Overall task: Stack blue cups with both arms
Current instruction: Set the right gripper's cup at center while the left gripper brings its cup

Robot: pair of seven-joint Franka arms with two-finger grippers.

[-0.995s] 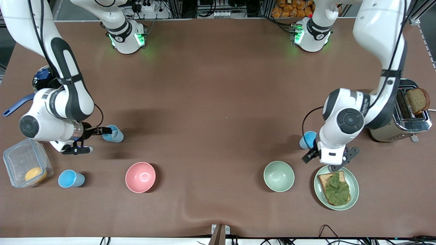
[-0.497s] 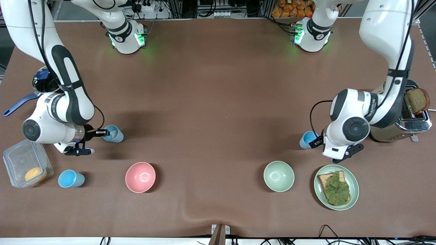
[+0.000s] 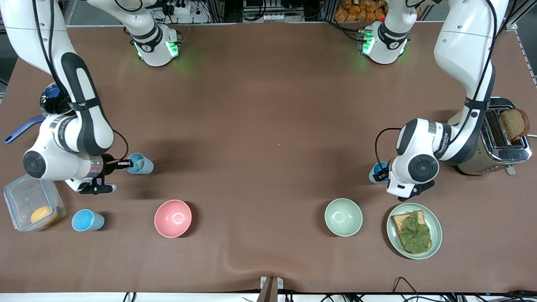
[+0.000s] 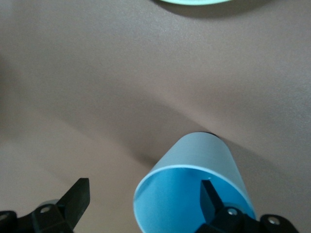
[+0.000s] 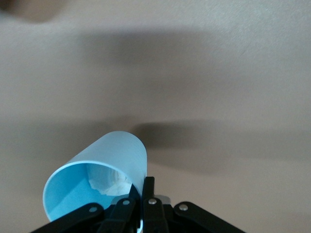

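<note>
Three blue cups show in the front view. One blue cup [image 3: 142, 164] stands toward the right arm's end of the table. My right gripper [image 3: 125, 164] is shut on its rim; the right wrist view shows the fingers [image 5: 148, 191] pinching the cup wall [image 5: 114, 158], one inside and one outside, with something whitish in the cup. A second blue cup [image 3: 375, 172] stands toward the left arm's end. My left gripper [image 3: 381, 176] is open at it; in the left wrist view one finger [image 4: 213, 199] is inside the cup [image 4: 204, 158], the other [image 4: 77, 196] well outside. A third blue cup [image 3: 87, 220] stands alone nearer the camera.
A pink bowl [image 3: 173, 218] and a pale green bowl [image 3: 343, 217] stand nearer the camera. A green plate [image 3: 436, 235] with topped toast lies beside the green bowl. A toaster [image 3: 501, 147] holds bread. A clear container [image 3: 25, 197] and a blue-handled pot [image 3: 50, 98] sit at the right arm's end.
My left hand has swung from over the plate's rim to the second blue cup and closer to the table. My right gripper stays on its cup, hardly moved.
</note>
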